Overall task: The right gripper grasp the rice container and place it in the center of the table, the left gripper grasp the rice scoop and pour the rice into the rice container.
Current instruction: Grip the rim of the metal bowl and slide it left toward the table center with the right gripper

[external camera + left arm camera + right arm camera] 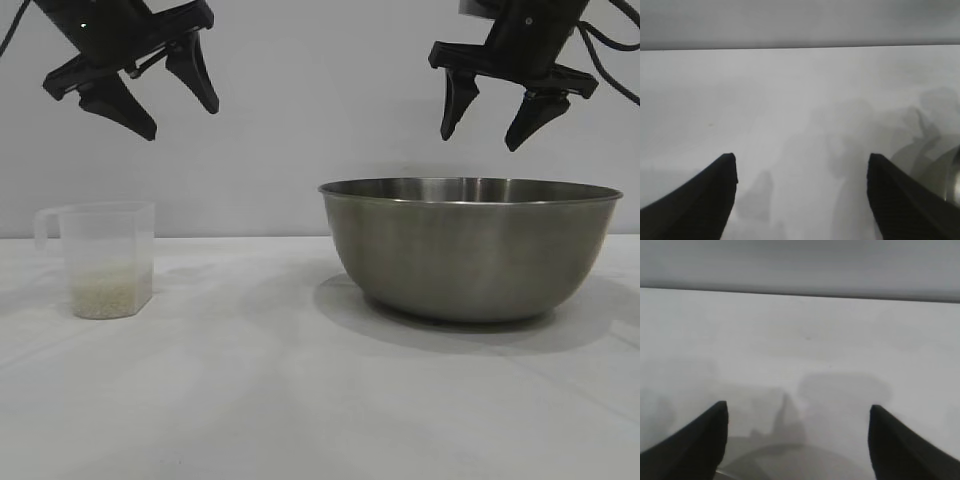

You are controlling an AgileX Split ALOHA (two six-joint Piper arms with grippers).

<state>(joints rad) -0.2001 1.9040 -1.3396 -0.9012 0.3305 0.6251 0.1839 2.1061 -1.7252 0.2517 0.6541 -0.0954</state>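
Two tools hang in the air above the tabletop (300,400), and neither has hold of anything. The left tool (180,112) is at the upper left of the exterior view, tilted, its two pointed fingers spread apart with nothing between them. The right tool (490,128) is at the upper right, its two fingers also parted and pointing down over the far rim of the rice container (470,250), well clear of it.

On the tabletop stand two vessels. One rice container, a large steel bowl, sits upright right of centre. One rice scoop (105,262), a small translucent cup with a loop handle at its rim, stands upright at the left, well apart from the bowl. One low layer of rice (108,294) lies in the bottom of the scoop.
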